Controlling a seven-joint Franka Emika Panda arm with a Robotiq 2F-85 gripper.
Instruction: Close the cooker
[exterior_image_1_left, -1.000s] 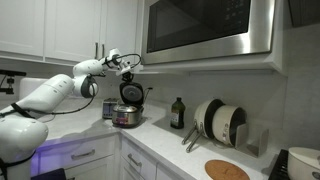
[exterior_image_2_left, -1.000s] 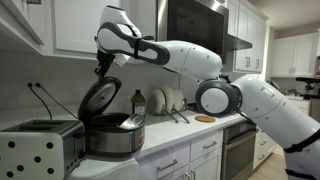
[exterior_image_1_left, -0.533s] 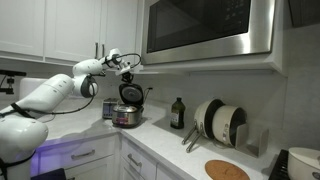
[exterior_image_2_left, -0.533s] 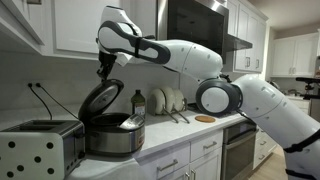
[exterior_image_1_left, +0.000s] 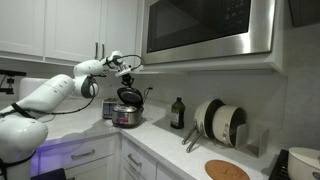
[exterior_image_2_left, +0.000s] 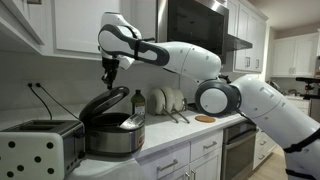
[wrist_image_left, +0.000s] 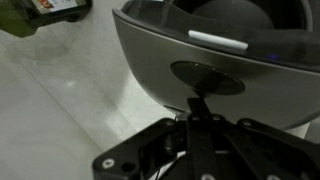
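The cooker (exterior_image_1_left: 126, 116) (exterior_image_2_left: 108, 136) stands on the white counter, with a shiny steel body and an open pot. Its hinged lid (exterior_image_1_left: 128, 96) (exterior_image_2_left: 105, 103) is tilted about halfway down over the pot. In the wrist view the lid's grey domed outer face (wrist_image_left: 200, 45) fills the upper frame. My gripper (exterior_image_1_left: 127, 76) (exterior_image_2_left: 111, 81) (wrist_image_left: 198, 106) is shut and empty, with its fingertips pressed against the lid's outer face from above.
A boxy silver toaster-like appliance (exterior_image_2_left: 40, 146) stands beside the cooker. A dark bottle (exterior_image_1_left: 178, 112) (exterior_image_2_left: 138, 104) (wrist_image_left: 50, 8) and a rack with pans (exterior_image_1_left: 220, 122) stand further along the counter. A microwave (exterior_image_1_left: 210, 30) and white cabinets hang overhead. A round wooden board (exterior_image_1_left: 227, 170) lies near the counter's edge.
The lid has swung down from nearly upright to about half closed. My gripper has moved down with it, staying on its outer face.
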